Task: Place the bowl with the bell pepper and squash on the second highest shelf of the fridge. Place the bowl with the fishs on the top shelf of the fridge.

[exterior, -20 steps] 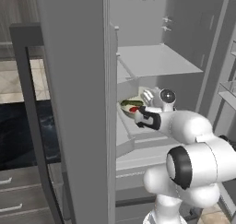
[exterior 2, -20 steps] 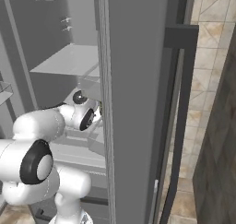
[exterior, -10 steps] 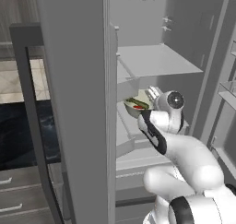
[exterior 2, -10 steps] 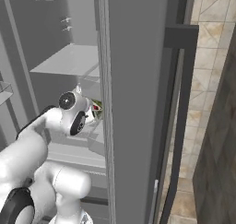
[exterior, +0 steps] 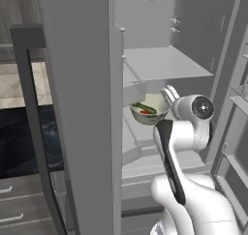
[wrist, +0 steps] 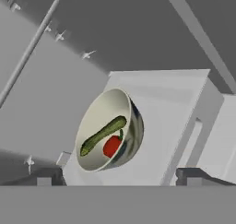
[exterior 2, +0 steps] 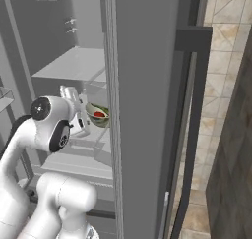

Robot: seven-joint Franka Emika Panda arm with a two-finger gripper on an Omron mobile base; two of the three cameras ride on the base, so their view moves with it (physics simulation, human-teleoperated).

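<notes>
- The gripper [wrist: 117, 179] has its fingers spread wide apart, with nothing between them; in the hand view the two dark tips stand well to either side of the bowl [wrist: 110, 131], clear of it.
- The bowl [exterior: 150, 111] sits on a pale shelf [exterior: 138, 132] inside the fridge [exterior: 82, 108], the shelf directly below the upper shelf [exterior: 164, 65]. The hand is just beside the bowl's rim in the left base view, not touching it as far as I can tell.
- Inside the bowl lie the squash [wrist: 102, 134], long and dark green, and the red pepper [wrist: 112, 146] just under it, the two touching or nearly so.
- In the right base view the bowl [exterior 2: 97, 115] shows partly behind the edge of the fridge wall, with the pepper [exterior 2: 99, 114] visible in it.
- Handling, as a judgement: the bowl looks stiff and smooth, probably ceramic or metal, so slippery at the wall and liable to chip if knocked. The rim is the sensible place to pinch, one finger inside and one outside.
- The vegetables are loose and would roll if the bowl tips, so it wants to be kept level.
- This bowl seems placed; the bowl of fish is the part left.
</notes>
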